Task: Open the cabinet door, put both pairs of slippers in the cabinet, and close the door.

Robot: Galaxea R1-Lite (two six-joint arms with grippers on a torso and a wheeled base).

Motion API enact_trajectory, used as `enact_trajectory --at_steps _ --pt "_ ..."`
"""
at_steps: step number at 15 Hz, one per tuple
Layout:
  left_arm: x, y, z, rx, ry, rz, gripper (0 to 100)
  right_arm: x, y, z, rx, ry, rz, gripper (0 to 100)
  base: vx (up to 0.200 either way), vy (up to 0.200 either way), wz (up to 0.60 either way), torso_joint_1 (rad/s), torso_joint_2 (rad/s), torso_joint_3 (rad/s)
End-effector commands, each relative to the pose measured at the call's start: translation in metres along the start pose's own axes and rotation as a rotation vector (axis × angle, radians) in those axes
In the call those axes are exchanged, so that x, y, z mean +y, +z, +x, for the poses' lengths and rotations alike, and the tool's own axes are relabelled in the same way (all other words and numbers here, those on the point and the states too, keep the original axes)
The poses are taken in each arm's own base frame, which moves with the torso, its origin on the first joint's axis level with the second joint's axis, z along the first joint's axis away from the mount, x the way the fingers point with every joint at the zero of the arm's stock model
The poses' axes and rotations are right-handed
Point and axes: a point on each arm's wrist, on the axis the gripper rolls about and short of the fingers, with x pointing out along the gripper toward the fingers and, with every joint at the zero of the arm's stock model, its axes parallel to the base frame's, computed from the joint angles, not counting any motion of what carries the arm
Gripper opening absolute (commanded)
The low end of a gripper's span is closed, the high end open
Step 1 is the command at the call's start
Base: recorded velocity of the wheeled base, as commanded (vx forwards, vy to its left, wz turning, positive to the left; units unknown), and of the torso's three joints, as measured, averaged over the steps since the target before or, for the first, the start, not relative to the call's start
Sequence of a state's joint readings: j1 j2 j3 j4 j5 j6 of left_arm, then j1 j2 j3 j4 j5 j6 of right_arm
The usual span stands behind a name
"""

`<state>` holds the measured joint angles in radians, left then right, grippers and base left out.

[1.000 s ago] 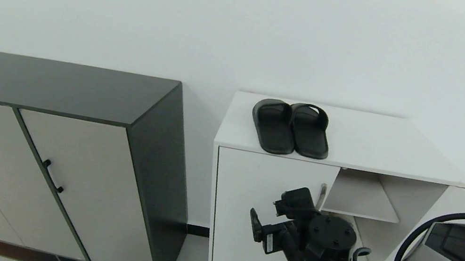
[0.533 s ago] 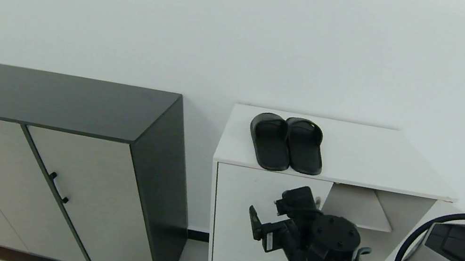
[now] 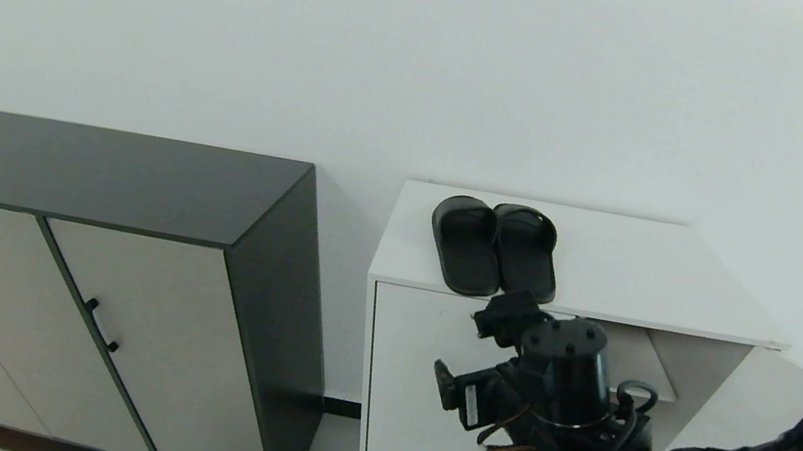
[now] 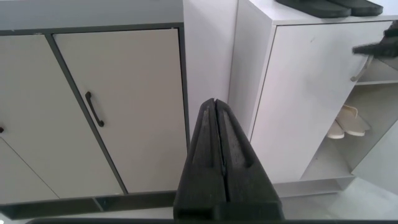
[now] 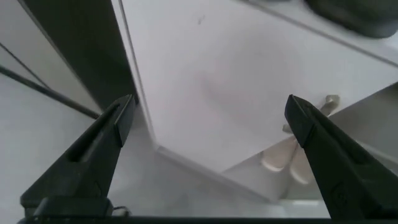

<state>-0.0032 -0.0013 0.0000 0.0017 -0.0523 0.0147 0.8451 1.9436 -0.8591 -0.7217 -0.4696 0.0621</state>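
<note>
Black slippers (image 3: 494, 248): pair atop white cabinet (image 3: 608, 270), not yet stowed. Pale slippers (image 4: 347, 121): pair inside on lower shelf, apparently done. Right gripper (image 5: 209, 106): fingers spread wide, facing cabinet front. Left gripper (image 4: 215, 104): fingers pressed together, empty. Door closing outstanding.

In the head view the right arm (image 3: 568, 404), lower right of the frame, covers the middle of the white cabinet (image 3: 648, 277), hiding the door's handle and much of the open bay. The black cabinet (image 3: 112, 274) is cut by the left and bottom edges. In the left wrist view the black slippers (image 4: 329, 5) are clipped by the frame edge. The door (image 4: 305, 99) hides part of the pale slippers (image 4: 347, 121), which are a blur in the right wrist view.
</note>
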Motion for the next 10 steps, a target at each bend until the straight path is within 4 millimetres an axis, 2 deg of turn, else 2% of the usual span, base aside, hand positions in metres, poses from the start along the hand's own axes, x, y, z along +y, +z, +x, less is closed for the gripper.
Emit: enact_trajectory --at_steps 1,2,3,8,10 --pt "0.0 0.0 0.0 0.001 0.0 0.001 0 -0.004 0.053 -0.024 -0.11 0.004 0.121 100 0.0 0.0 0.0 0.0 0.0 0.0" --pt "0.0 0.0 0.0 0.001 0.0 0.001 0 -0.004 0.077 -0.023 -0.119 -0.083 0.181 100 0.0 0.0 0.0 0.0 0.0 0.0" --pt "0.0 0.0 0.0 0.001 0.0 0.001 0 -0.005 0.081 -0.02 -0.129 -0.118 0.197 100 0.0 0.0 0.0 0.0 0.0 0.0" --pt "0.0 0.0 0.0 0.001 0.0 0.002 0 -0.012 0.073 -0.004 -0.117 -0.18 0.196 100 0.0 0.0 0.0 0.0 0.0 0.0" --pt "0.0 0.0 0.0 0.001 0.0 0.002 0 -0.011 0.067 0.0 -0.113 -0.184 0.193 100 0.2 0.0 0.0 0.0 0.0 0.005"
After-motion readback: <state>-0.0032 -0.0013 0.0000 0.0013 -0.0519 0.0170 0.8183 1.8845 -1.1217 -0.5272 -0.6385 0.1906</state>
